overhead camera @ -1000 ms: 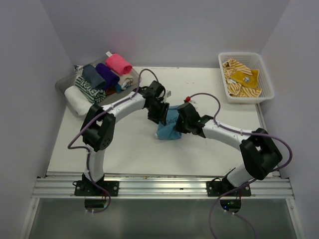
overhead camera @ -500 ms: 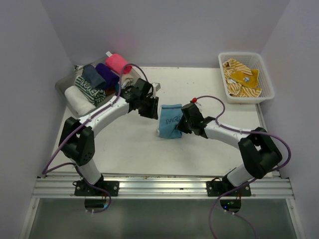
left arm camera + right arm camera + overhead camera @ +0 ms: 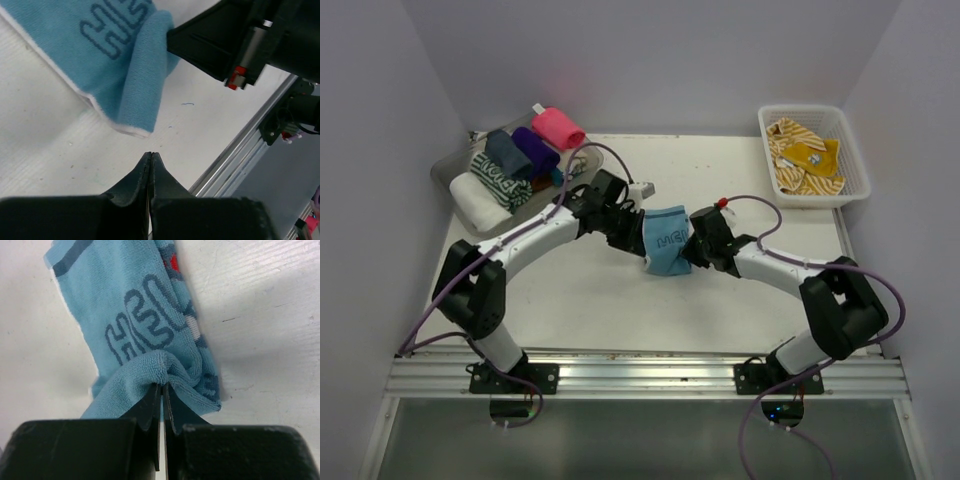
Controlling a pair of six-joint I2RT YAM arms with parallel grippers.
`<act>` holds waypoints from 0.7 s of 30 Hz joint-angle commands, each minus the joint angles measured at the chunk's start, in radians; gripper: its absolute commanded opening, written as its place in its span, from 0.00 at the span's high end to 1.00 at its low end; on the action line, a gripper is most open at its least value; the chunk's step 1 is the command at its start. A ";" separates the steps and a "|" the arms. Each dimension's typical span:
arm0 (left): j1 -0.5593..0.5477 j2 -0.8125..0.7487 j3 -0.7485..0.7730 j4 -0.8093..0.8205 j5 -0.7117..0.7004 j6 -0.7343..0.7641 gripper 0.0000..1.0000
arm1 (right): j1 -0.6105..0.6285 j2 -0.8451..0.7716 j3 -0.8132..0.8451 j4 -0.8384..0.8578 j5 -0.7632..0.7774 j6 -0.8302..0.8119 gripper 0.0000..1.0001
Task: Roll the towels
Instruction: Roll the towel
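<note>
**Two Arms Meet at a Blue Towel**

The light blue towel (image 3: 667,240), marked with dark lettering, lies partly folded on the white table (image 3: 570,300). It sits well to the left of the white lattice basket (image 3: 860,160) and nearer the arm bases than the basket is. On the towel's basket side, the right gripper (image 3: 162,388) has its jaws pinched tight on a bunched fold of the cloth, apparently pinning that edge so a roll can start. On the side away from the basket, the left gripper (image 3: 151,156) is closed on nothing. Its tip sits just short of the towel's white-trimmed corner, likely placed to nudge or tuck rather than grasp. Mustard-yellow striped towels (image 3: 805,155) wait in the basket. Across the table from the basket, a hot pink roll (image 3: 558,127) and other rolled towels crowd a clear tray (image 3: 448,172).
</note>
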 commanded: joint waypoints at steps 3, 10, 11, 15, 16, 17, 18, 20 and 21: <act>-0.040 -0.062 -0.036 0.083 0.142 0.060 1.00 | -0.013 0.040 0.026 0.014 0.024 0.035 1.00; -0.062 0.023 -0.023 0.086 0.110 0.031 1.00 | -0.019 0.041 0.017 0.015 0.018 0.037 1.00; -0.062 0.044 -0.012 0.077 0.094 0.030 1.00 | -0.021 0.040 0.016 0.015 0.018 0.037 1.00; -0.060 0.109 0.028 0.083 0.031 0.016 1.00 | -0.022 0.043 0.011 0.021 0.011 0.038 1.00; -0.060 0.135 0.045 0.085 0.019 0.014 1.00 | -0.024 0.043 0.011 0.021 0.010 0.038 1.00; -0.060 0.146 0.051 0.093 0.018 0.007 1.00 | -0.024 0.043 0.011 0.020 0.010 0.038 1.00; -0.060 0.156 0.059 0.093 0.010 0.002 1.00 | -0.024 0.043 0.013 0.020 0.010 0.037 1.00; -0.060 0.187 0.082 0.096 -0.019 -0.009 1.00 | -0.024 0.043 0.009 0.018 0.015 0.037 1.00; -0.059 0.198 0.088 0.097 -0.027 -0.019 1.00 | -0.024 0.041 0.009 0.017 0.016 0.035 1.00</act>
